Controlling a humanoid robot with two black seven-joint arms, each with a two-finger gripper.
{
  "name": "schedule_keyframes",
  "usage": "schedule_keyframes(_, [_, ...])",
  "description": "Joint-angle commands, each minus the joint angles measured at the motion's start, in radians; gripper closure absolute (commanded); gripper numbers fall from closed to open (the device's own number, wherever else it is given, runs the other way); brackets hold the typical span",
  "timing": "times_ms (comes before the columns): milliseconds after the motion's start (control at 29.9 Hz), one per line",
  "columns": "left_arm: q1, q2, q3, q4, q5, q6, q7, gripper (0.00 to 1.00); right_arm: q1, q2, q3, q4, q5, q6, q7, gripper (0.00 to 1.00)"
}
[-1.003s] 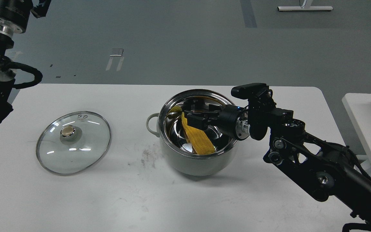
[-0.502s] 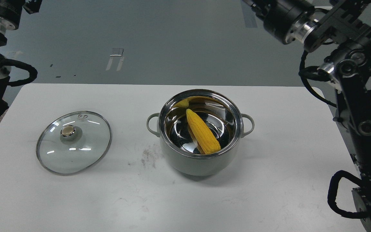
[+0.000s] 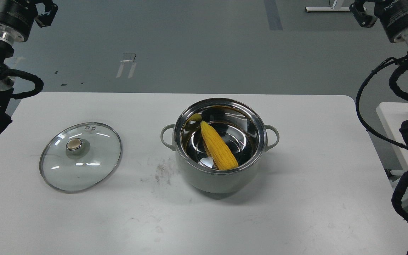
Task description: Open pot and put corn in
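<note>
The pale grey-green pot (image 3: 221, 179) stands open in the middle of the white table (image 3: 296, 198). The yellow corn (image 3: 218, 146) lies inside it, leaning on the steel wall with its tip to the back left. My right gripper (image 3: 360, 14) is raised high at the top right, far from the pot and holding nothing I can see. My left gripper (image 3: 44, 10) is raised at the top left. Both are cut off by the top edge, so their fingers cannot be told apart.
The round glass lid (image 3: 80, 156) with a brass-coloured knob lies flat on the table left of the pot. A second white surface (image 3: 390, 115) stands past the table's right edge, beside my right arm's cables.
My right gripper was inside the pot with the corn a second ago. It let the corn go and rose up and to the right. The corn settled slightly in the pot.
</note>
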Motion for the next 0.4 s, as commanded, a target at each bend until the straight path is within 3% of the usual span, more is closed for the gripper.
schedule_keyframes(0, [0.000, -0.021, 0.008, 0.000, 0.001, 0.000, 0.001, 0.02, -0.001, 0.003, 0.003, -0.037, 0.039, -0.023, 0.013, 0.00])
schedule_keyframes(368, [-0.004, -0.036, 0.008, 0.000, 0.001, 0.000, -0.001, 0.02, -0.001, 0.015, -0.002, -0.056, 0.138, -0.021, 0.029, 0.00])
